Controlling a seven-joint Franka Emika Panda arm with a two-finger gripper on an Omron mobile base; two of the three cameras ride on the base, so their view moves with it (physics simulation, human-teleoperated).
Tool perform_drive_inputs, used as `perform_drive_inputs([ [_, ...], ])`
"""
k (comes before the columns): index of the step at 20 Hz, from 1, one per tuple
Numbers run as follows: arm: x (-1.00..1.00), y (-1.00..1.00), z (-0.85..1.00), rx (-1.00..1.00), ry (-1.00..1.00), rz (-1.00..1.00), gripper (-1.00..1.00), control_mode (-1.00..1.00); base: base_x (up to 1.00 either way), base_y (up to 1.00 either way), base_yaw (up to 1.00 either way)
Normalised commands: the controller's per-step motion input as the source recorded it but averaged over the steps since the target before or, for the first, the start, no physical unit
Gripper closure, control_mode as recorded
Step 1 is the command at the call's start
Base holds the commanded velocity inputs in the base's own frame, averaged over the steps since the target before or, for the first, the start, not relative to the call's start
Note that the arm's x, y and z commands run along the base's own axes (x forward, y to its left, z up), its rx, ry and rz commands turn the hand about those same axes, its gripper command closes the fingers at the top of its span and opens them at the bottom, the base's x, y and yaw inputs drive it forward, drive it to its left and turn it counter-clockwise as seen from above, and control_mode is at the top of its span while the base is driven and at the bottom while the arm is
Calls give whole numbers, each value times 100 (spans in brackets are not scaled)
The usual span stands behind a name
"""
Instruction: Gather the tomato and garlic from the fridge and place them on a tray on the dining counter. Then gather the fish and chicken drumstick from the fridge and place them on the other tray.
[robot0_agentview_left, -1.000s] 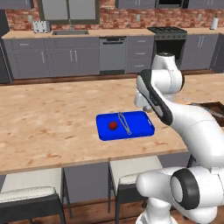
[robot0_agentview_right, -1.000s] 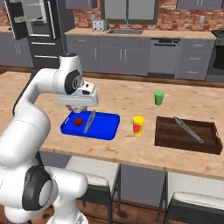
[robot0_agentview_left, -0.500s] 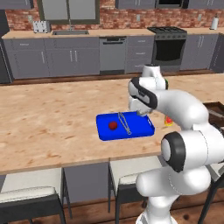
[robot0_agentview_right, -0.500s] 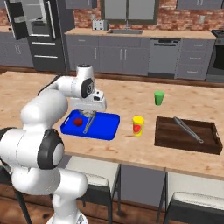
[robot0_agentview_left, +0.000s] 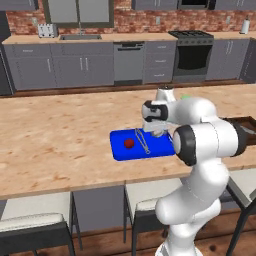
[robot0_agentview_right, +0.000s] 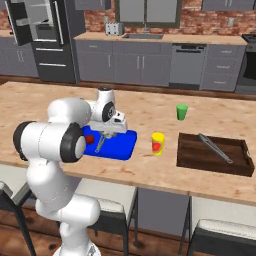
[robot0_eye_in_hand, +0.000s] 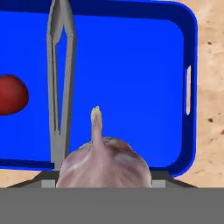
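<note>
My gripper (robot0_agentview_left: 155, 132) hovers low over the right end of the blue tray (robot0_agentview_left: 120, 151) on the dining counter. It is shut on the garlic (robot0_eye_in_hand: 103, 161), a pale bulb whose stem points across the tray. The red tomato (robot0_eye_in_hand: 11, 95) lies on the tray's left part, also seen from the base as tomato (robot0_agentview_left: 129, 143) and tomato (robot0_agentview_right: 90, 139). Grey tongs (robot0_eye_in_hand: 59, 78) lie between tomato and garlic. From the right base view the gripper (robot0_agentview_right: 108, 131) is above the blue tray (robot0_agentview_right: 122, 146). Fish and chicken drumstick are out of view.
A dark wooden tray (robot0_agentview_right: 212, 156) with metal tongs (robot0_agentview_right: 215, 148) sits further right on the counter. Between the trays stand a yellow cup (robot0_agentview_right: 158, 143) and a green cup (robot0_agentview_right: 182, 111). The fridge (robot0_agentview_right: 42, 35) stands open at the far left. Stools line the counter's near edge.
The arm has folded down and inward, bringing the gripper with the garlic lower over the blue tray's right end. Tomato and tongs have not moved.
</note>
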Motion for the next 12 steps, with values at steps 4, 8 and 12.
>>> perform_drive_inputs([
  [4,56,-27,-42,0,0,0,100,-100,0,0,0],
  [8,26,-17,-47,0,0,0,100,-100,0,0,0],
  [12,21,-4,-41,0,2,0,100,-100,0,0,0],
])
